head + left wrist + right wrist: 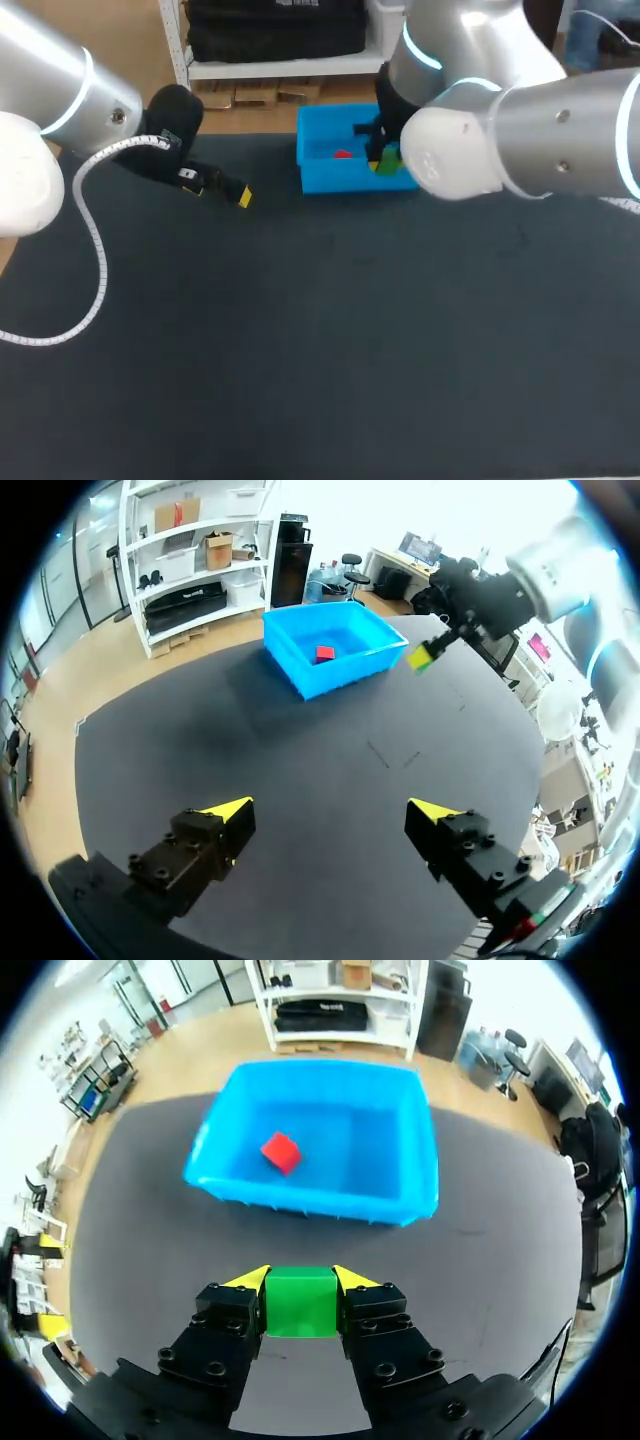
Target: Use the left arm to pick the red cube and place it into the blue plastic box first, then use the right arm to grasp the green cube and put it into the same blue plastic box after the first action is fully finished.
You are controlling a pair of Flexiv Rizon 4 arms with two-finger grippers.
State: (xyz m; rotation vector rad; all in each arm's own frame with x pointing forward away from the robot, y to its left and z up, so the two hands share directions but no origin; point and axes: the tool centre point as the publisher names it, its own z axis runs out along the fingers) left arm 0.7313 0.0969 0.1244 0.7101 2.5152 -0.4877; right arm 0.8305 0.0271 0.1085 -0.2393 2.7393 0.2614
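The red cube (281, 1151) lies on the floor of the blue plastic box (408, 1168), also seen as the red cube (343, 154) in the box (318, 176) at the table's far edge. The green cube (300, 1301) sits squeezed between both fingers of my right gripper (300, 1284), held above the table just short of the box's near wall. In the head view the green cube (388, 159) shows beside my right arm at the box. My left gripper (330, 820) stands open and empty over the table, far from the box (330, 652); its yellow tip (245, 196) shows left of the box.
The table (320, 340) is covered by a dark mat. My right arm's large elbow (520, 130) hangs over the table's far right, beside the box. A white cable (95, 250) runs along my left arm.
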